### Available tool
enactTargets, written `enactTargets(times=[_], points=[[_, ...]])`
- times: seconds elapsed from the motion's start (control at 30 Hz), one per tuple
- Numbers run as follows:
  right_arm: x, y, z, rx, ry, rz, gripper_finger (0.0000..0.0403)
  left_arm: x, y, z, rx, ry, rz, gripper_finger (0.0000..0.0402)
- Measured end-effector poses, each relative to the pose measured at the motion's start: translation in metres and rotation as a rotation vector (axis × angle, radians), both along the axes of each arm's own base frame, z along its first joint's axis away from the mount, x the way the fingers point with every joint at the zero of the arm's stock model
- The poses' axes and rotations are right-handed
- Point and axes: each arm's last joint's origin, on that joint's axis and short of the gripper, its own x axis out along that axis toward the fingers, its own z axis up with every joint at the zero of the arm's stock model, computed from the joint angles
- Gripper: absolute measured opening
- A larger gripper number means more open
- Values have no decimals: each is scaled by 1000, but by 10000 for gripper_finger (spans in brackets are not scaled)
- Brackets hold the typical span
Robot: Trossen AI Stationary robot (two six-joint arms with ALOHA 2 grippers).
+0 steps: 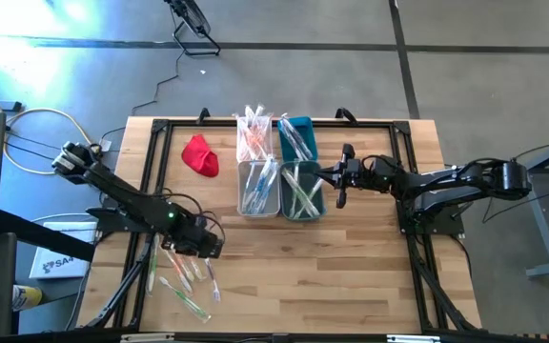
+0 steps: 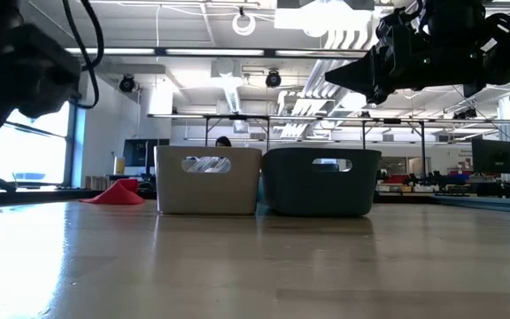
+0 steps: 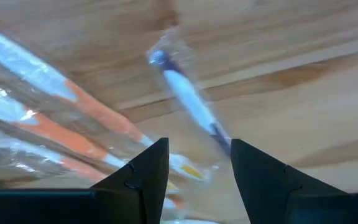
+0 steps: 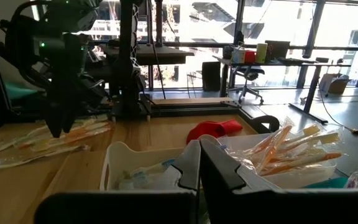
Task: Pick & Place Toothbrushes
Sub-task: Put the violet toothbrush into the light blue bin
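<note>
Several wrapped toothbrushes (image 1: 187, 281) lie loose on the wooden table at the near left. My left gripper (image 1: 205, 250) hangs just above them, pointing steeply down. It is open (image 3: 199, 168). A blue-and-white toothbrush (image 3: 188, 99) lies on the wood just past the gap between its fingers. Orange-handled toothbrushes (image 3: 73, 124) lie beside it. My right gripper (image 1: 338, 178) is shut (image 4: 199, 163) and held level above the near teal bin (image 1: 302, 191), touching nothing. Four bins in the middle hold sorted toothbrushes, the orange ones (image 4: 291, 149) in the far white bin (image 1: 254, 139).
A red cloth (image 1: 200, 155) lies left of the bins. The near white bin (image 2: 208, 180) and the near teal bin (image 2: 321, 182) stand side by side, with the far teal bin (image 1: 296, 135) behind them. A black frame (image 1: 151, 143) borders the table. Bare wood lies at the near right.
</note>
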Motion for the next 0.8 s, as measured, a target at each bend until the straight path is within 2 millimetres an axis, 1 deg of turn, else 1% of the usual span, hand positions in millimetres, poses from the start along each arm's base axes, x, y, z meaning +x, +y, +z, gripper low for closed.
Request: enactTargets(times=[0.17,0.3,0.53,0.7,0.8], points=[[0,0,0,0,1,0,2,4,-3,-11,4,54,-7,168],[0,0,0,0,1,0,2,4,-3,-14,19,71,-5,168],[0,0,0,0,1,0,2,5,-3,-14,20,67,-8,168],[0,0,0,0,1,-2,2,5,-3,-14,51,36,-103,168],[0,0,0,0,1,-2,2,5,-2,-14,76,27,-73,168]])
